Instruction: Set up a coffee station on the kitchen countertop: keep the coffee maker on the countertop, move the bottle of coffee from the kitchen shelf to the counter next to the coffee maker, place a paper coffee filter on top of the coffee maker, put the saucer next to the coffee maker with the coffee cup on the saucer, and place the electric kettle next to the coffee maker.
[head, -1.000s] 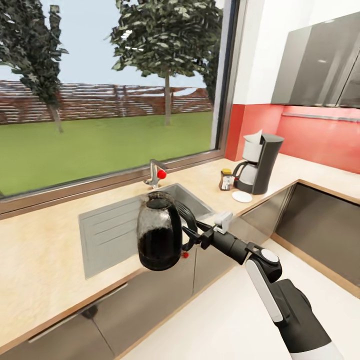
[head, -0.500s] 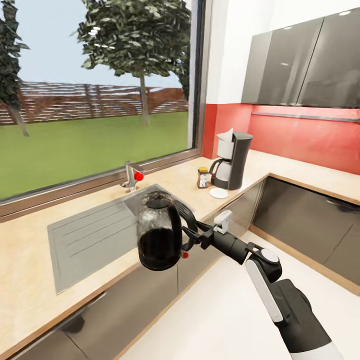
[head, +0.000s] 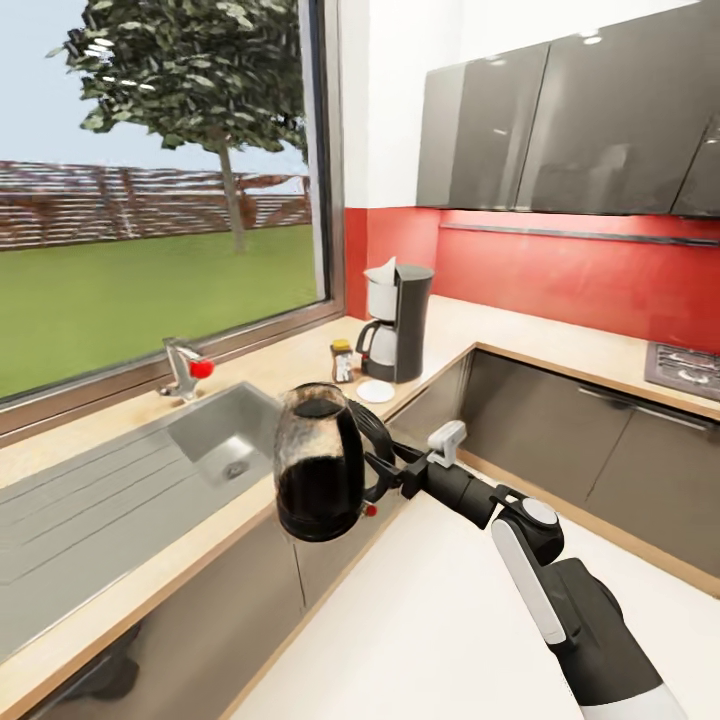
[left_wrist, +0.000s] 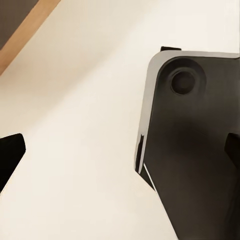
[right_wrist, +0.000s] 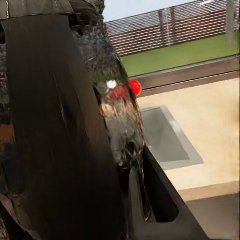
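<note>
My right gripper is shut on the loop handle of the electric kettle, a glass body with dark liquid, held in the air over the kitchen countertop's front edge. Close in the right wrist view, the kettle blocks much of the sink. The coffee maker stands in the counter's corner with the paper coffee filter on top. The bottle of coffee stands at its left and the saucer lies in front. The kitchen shelf runs along the red wall. The coffee cup is out of view. My left gripper is open over the floor.
A steel sink with a drainboard and a red-knobbed faucet lies left of the kettle. A hob sits on the right counter run. Dark wall cabinets hang above. Pale floor spreads between the cabinet fronts.
The camera has swung right, so sink and window slid left and the coffee maker corner moved toward the middle. The kettle stays gripped in the same pose.
</note>
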